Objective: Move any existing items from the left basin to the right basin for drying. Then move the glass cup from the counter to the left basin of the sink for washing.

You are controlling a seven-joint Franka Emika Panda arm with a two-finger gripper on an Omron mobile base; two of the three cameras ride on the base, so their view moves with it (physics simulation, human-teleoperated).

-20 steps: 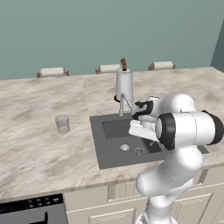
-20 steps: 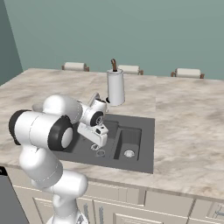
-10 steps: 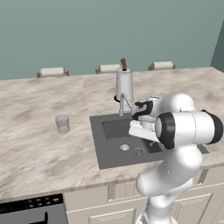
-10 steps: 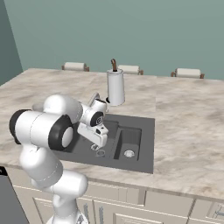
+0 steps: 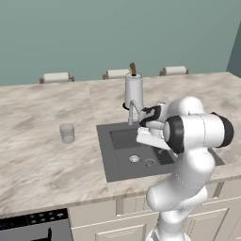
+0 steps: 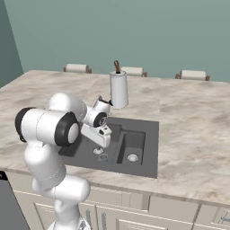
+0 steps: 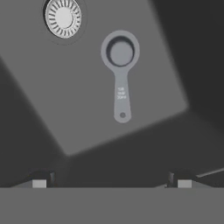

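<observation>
Hand view: the gripper (image 7: pixel 112 181), spread wide and holding nothing, hangs above the grey measuring scoop (image 7: pixel 120 74) on the left basin (image 7: pixel 52 87) floor near the drain (image 7: pixel 64 18).

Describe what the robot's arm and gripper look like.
The arm is glossy white, built of rounded, bulbous segments with black bands at the joints. It ends in a white, boxy hand. The gripper has two small dark finger tips with pale grey pads. No cables or markings are visible.
</observation>
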